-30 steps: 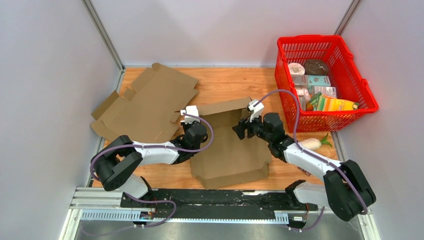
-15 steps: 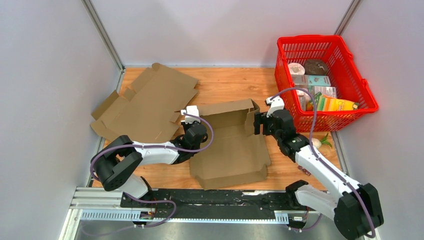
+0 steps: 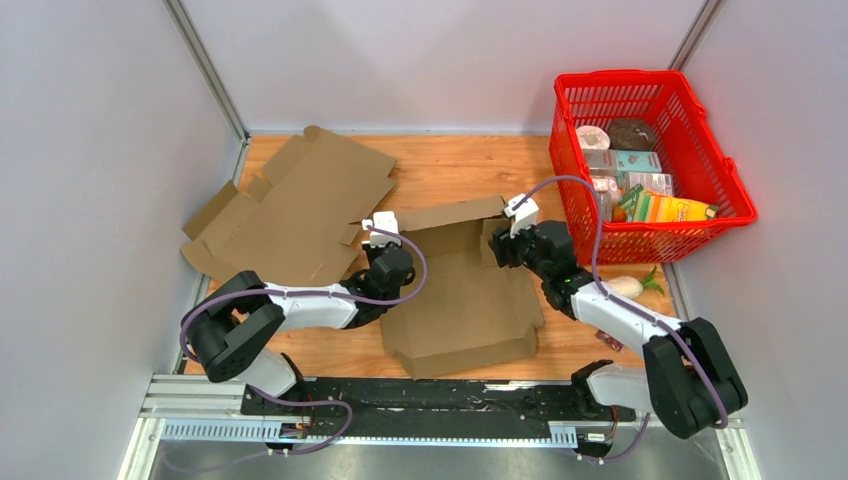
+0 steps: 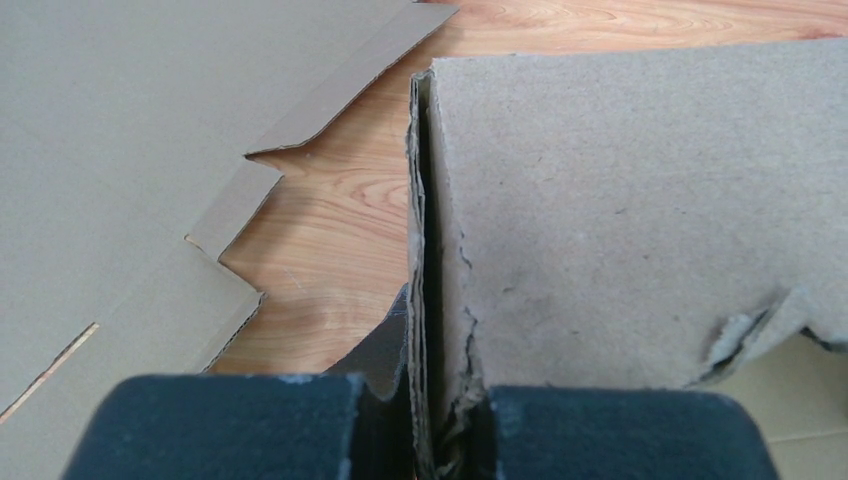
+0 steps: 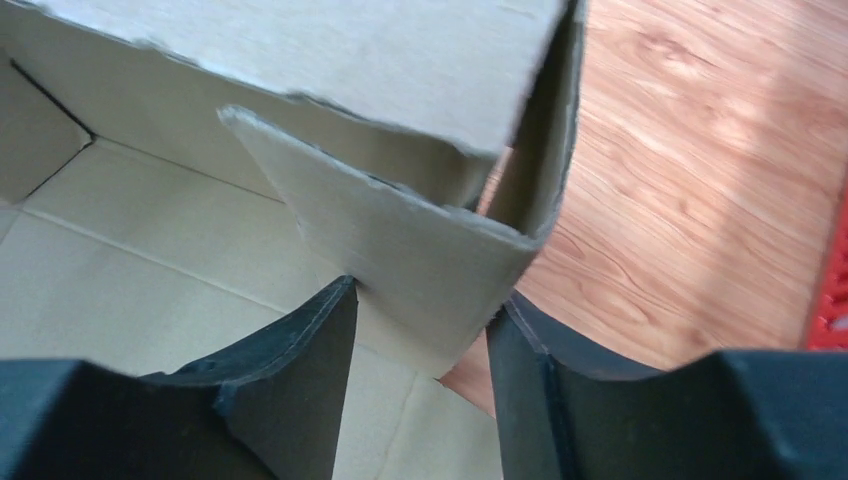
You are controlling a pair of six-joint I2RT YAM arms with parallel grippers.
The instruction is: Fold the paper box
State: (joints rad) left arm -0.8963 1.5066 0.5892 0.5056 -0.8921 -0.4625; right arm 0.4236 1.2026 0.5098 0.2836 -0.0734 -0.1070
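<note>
Between the left fingers [image 4: 230,425]: torn edge of the paper box [image 3: 460,290], its left wall [image 4: 620,200] pinched tight and standing upright. Right fingers [image 5: 300,370]: parted, one on each side of a bent corner flap [image 5: 400,260] at the box's far right corner; whether they press it, cannot tell. Box: half-raised, open-topped, mid-desk [image 3: 450,170] between the arms. Just beside it, left: flat cardboard sheet [image 3: 290,210]. Far right: red basket [image 3: 650,243] of groceries.

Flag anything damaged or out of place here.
The box wall pinched in the left claw has a ragged, torn edge. A white root vegetable lies loose on the table beside the red basket.
</note>
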